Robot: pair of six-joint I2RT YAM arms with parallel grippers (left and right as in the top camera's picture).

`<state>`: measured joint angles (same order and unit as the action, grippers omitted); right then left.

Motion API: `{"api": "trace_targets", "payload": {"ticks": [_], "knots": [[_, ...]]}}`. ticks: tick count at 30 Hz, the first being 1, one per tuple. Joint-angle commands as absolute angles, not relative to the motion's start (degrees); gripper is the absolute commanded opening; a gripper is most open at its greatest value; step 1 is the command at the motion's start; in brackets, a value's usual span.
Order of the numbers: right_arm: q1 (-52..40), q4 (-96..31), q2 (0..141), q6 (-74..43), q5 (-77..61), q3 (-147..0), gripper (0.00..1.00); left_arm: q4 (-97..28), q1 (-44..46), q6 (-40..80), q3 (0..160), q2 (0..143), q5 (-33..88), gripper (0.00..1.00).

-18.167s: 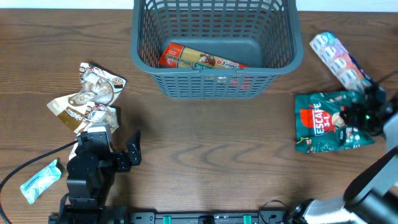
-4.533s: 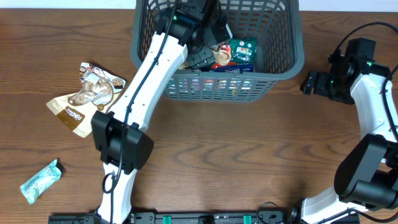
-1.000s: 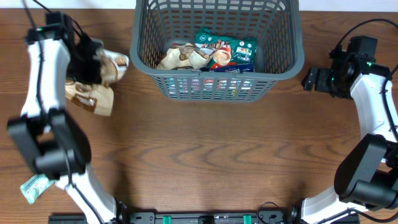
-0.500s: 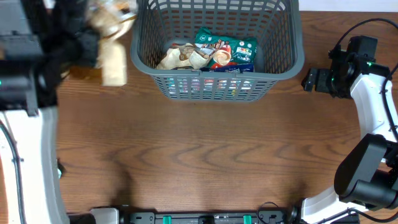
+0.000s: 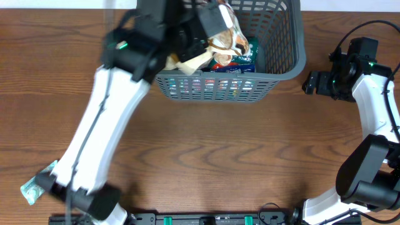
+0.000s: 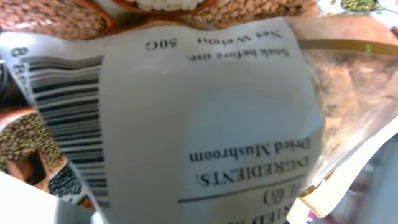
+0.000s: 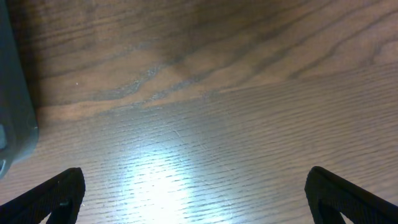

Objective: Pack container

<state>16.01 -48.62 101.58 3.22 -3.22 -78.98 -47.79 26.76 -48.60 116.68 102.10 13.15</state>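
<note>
Wooden table point(image 5: 250, 156); packets point(image 5: 242, 59) in grey container point(image 5: 284, 62), left hand point(image 5: 201, 31) pinching mushroom packet point(image 6: 205, 124), right hand point(image 7: 199, 196) spread.

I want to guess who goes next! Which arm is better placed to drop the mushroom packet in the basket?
Left. The left gripper holds the mushroom packet above the basket; the right gripper is open, outside it.

My left arm point(image 5: 106, 125) spans near edge to far edge, left gripper point(image 5: 209, 26) clamped on a packet point(image 6: 205, 124); my right gripper point(image 5: 314, 82) hangs spread wide by the right edge.
</note>
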Motion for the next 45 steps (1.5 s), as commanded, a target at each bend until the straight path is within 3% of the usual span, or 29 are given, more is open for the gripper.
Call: {"api": "trace_targets", "payload": {"ticks": [1,8,9,11,15,24,33,40,45], "knots": [[15.7,-49.1,100.8,3.9,-3.5,-78.8,0.99,-46.8,26.5,-54.2,116.7,107.0,12.8,0.05],[15.7,-50.0,100.8,3.9,-3.5,-78.8,0.99,-48.0,26.5,-51.3,116.7,115.5,12.8,0.09],[15.7,-50.0,100.8,4.0,-3.5,-78.8,0.99,-48.8,26.5,-51.3,116.7,115.9,12.8,0.17],[15.7,-49.9,100.8,4.0,-3.5,-78.8,0.99,-50.3,26.5,-51.3,116.6,116.1,12.8,0.59],[15.7,-49.9,100.8,4.4,-3.5,-78.8,0.99,-51.6,26.4,-48.7,116.6,115.5,12.2,0.95],[15.7,-49.7,100.8,4.9,-3.5,-78.8,0.99,-53.3,26.2,-44.1,118.9,107.3,-2.2,0.99],[15.7,-49.7,100.8,5.5,-3.5,-78.8,0.99,-55.6,20.0,-32.3,121.4,92.4,-4.6,0.99],[15.7,-49.5,100.8,6.2,-3.4,-78.8,0.99,-76.7,12.2,-18.9,121.4,82.2,-21.0,0.99],[15.7,-49.5,100.8,6.3,-3.5,-78.8,0.99,-89.4,1.1,-1.4,121.2,76.3,-22.8,0.99]]}}
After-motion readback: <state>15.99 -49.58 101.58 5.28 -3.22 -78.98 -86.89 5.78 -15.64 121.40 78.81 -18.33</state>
